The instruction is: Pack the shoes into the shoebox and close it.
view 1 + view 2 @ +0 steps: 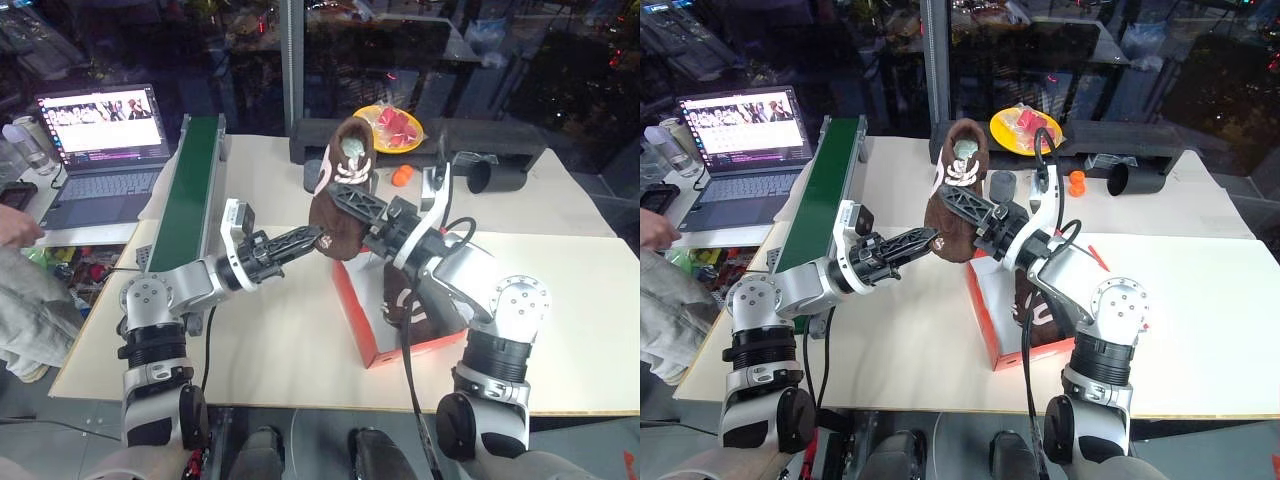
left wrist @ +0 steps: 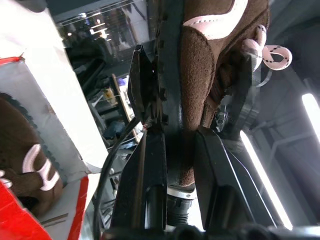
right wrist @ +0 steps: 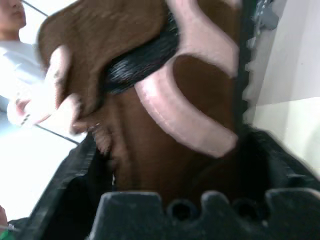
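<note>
One brown shoe [image 1: 347,160] with white side marks hangs upright, heel up, above the table just left of the shoebox. My left gripper [image 1: 315,238] is shut on its lower edge, pinching the brown material between its fingertips [image 2: 150,165]. From the other side, my right gripper [image 1: 340,202] is closing across the shoe's middle, one finger over its white mark. The red-orange shoebox [image 1: 356,322] stands open under my right arm. The second brown shoe [image 1: 405,305] lies inside it, partly hidden by that arm.
A long green board [image 1: 190,190] leans at the left, beside an open laptop [image 1: 100,140]. A yellow plate [image 1: 392,128], a small orange object [image 1: 402,176] and a black cylinder [image 1: 495,178] sit at the back. A person's hand [image 1: 15,228] is at the far left.
</note>
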